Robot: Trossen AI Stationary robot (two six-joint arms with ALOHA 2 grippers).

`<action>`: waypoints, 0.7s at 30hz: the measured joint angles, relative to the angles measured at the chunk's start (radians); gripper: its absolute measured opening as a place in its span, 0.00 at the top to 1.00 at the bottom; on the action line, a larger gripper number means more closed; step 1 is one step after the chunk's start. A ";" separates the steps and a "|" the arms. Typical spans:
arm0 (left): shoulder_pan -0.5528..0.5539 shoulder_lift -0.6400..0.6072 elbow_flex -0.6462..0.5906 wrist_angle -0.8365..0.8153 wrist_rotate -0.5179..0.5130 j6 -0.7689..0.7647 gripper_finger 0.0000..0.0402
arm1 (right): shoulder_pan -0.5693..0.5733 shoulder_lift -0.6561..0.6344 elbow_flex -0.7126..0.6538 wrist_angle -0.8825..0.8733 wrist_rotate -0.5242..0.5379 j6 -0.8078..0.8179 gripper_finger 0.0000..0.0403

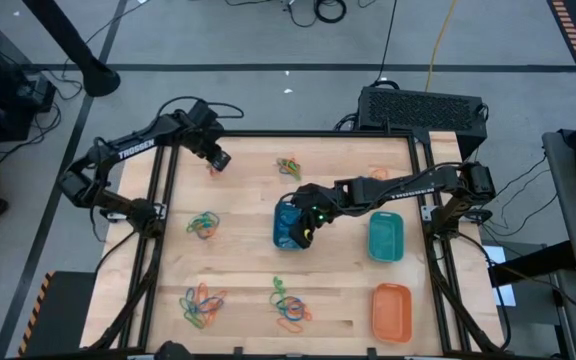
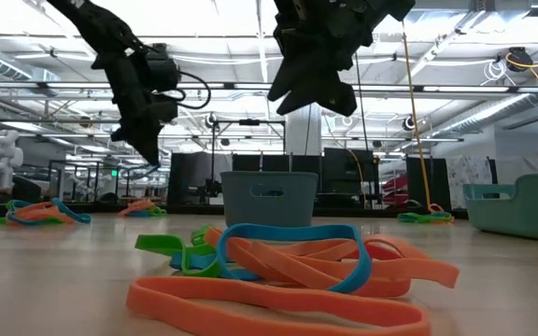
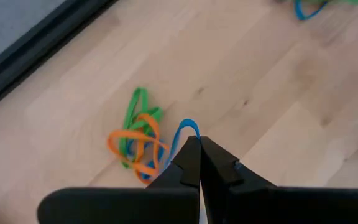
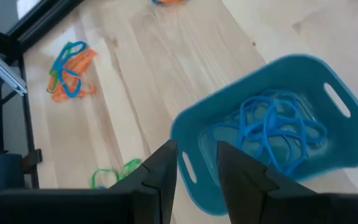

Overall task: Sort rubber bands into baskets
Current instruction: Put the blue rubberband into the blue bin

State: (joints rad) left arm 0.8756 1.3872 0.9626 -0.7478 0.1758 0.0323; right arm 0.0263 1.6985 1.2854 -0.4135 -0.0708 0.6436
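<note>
- Left gripper (image 3: 199, 144) raised above the light wooden table (image 1: 238, 260) near its far left part, fingers pressed together on a thin blue rubber band (image 3: 185, 127) that loops out past the fingertips.
- Just beneath it on the wood, a small tangle of green and orange rubber bands (image 3: 137, 135).
- Right gripper (image 4: 196, 158) hanging over the near rim of the blue rounded-rectangular plastic basket (image 4: 303, 68) at the table's middle, fingers slightly apart, nothing seen between them.
- Inside the blue basket, a heap of blue elastic loops (image 4: 269, 127).
- Teal-green plastic basket (image 1: 385, 238) just right of the blue one; orange plastic basket (image 1: 391, 310) nearer the front right corner.
- Mixed clusters of blue, green and orange bands scattered on the table: one at far centre (image 1: 289, 167), one at mid left (image 1: 203, 225), two along the front (image 1: 201, 305) (image 1: 289, 305).
- In the low view, a front pile of orange, blue and green bands (image 2: 288, 271) close up.
</note>
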 joint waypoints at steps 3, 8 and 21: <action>-0.002 0.001 -0.031 0.008 0.008 0.000 1.00 | -0.001 0.000 0.000 0.014 0.000 -0.001 0.74; -0.017 0.000 -0.050 0.005 0.241 0.000 1.00 | -0.001 0.000 0.000 0.042 -0.004 -0.007 0.74; -0.321 -0.094 -0.051 0.152 0.688 -0.055 1.00 | -0.015 0.000 -0.001 0.265 0.051 -0.226 0.74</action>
State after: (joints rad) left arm 0.5547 1.2934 0.9115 -0.5956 0.8642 -0.0222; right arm 0.0110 1.6985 1.2846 -0.1484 -0.0197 0.4173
